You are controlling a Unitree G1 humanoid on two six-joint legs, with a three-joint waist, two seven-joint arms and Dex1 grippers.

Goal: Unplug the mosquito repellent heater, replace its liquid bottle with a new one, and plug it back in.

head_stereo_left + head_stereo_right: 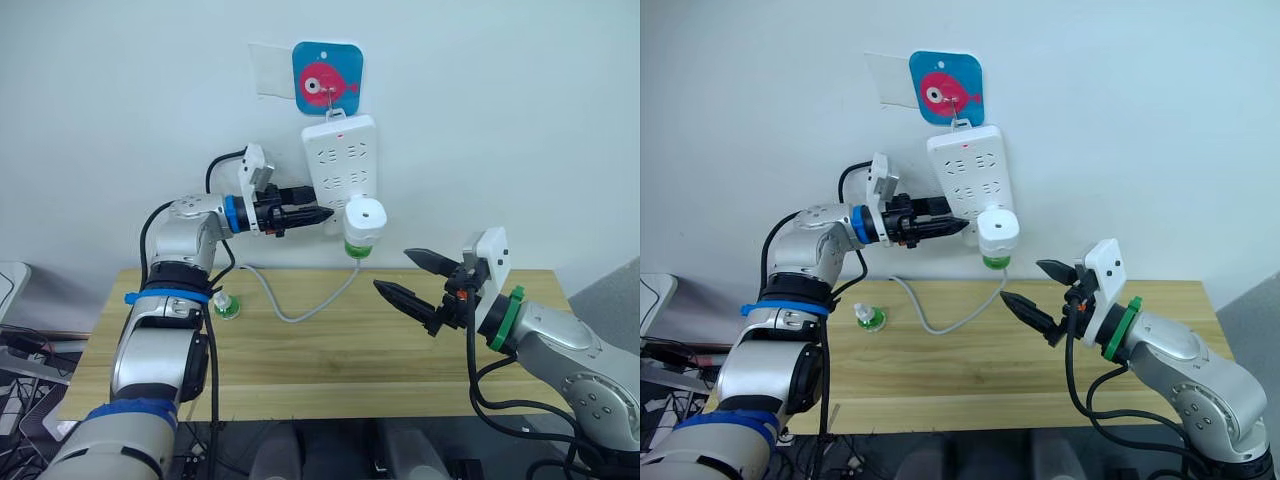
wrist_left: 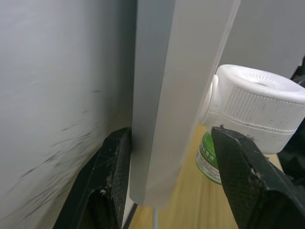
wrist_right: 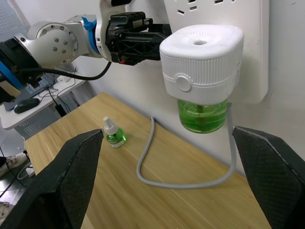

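Heater (image 3: 200, 57) (still plugged in) beyond right gripper's (image 1: 418, 277) spread jaws.

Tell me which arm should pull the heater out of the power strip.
Right, probably. The right gripper is open and faces the mosquito repellent heater head-on with free space between. The left gripper straddles the power strip's edge beside the heater, so it looks placed to brace the strip.

Robot lab — bare wall (image 1: 520, 120), test bench (image 1: 330, 350)
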